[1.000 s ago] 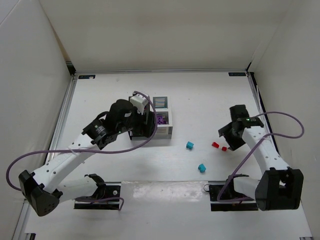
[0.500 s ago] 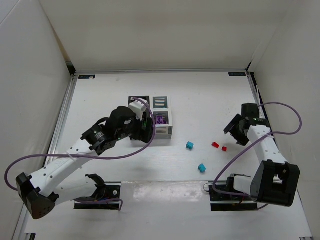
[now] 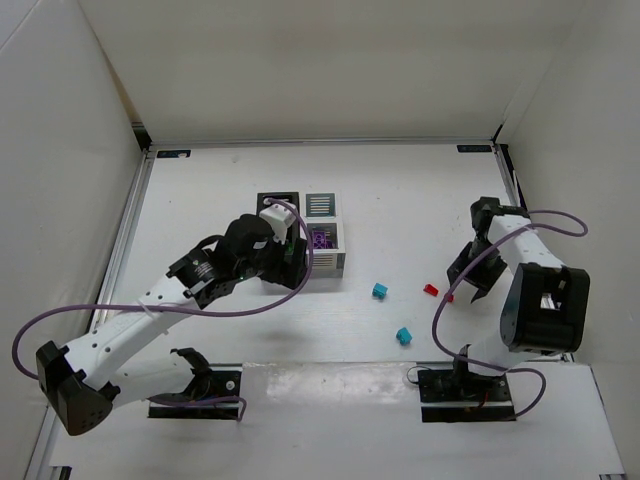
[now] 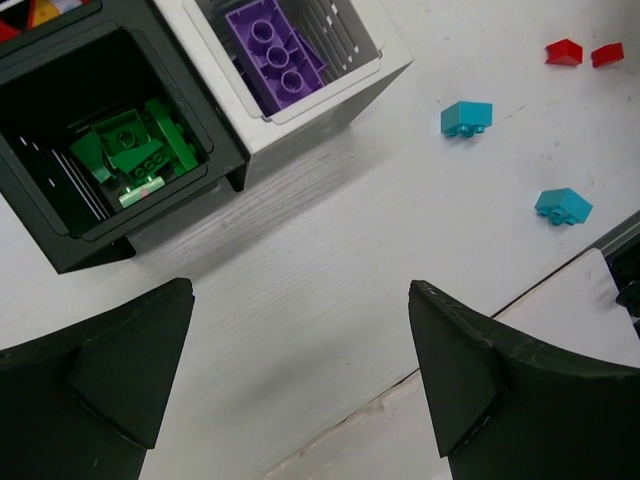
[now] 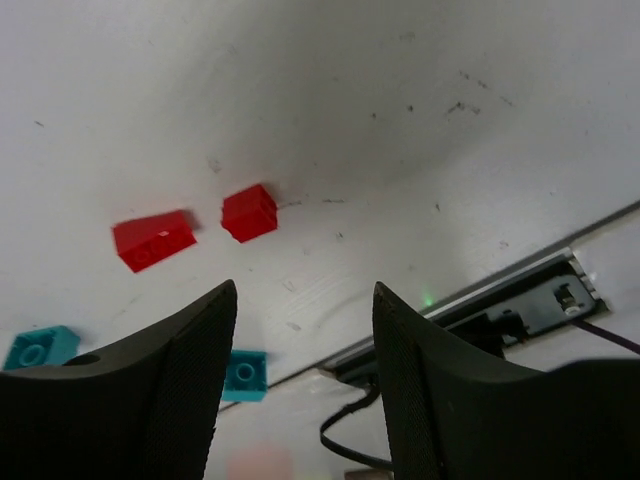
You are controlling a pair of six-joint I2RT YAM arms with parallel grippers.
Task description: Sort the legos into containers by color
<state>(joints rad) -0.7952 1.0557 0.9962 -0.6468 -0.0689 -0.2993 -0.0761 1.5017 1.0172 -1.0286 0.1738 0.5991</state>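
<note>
Four loose legos lie on the table (image 3: 220, 190) to the right of the bin block (image 3: 330, 264). A teal brick (image 3: 380, 290) and a second teal brick (image 3: 403, 335) are nearer the block. A red sloped brick (image 5: 152, 241) and a small red brick (image 5: 249, 212) sit just beside each other farther out. The right gripper (image 5: 303, 300) hangs over the red pair, fingers parted, nothing between them. The left gripper (image 4: 298, 300) hovers at the block's near side, spread wide and empty, by the binned green bricks (image 4: 135, 155) and purple brick (image 4: 272, 60). The pieces look light, rigid and slick. Pinching the small red brick across its flat opposite sides seems safest, since the sloped one's face could squirt out.
</note>
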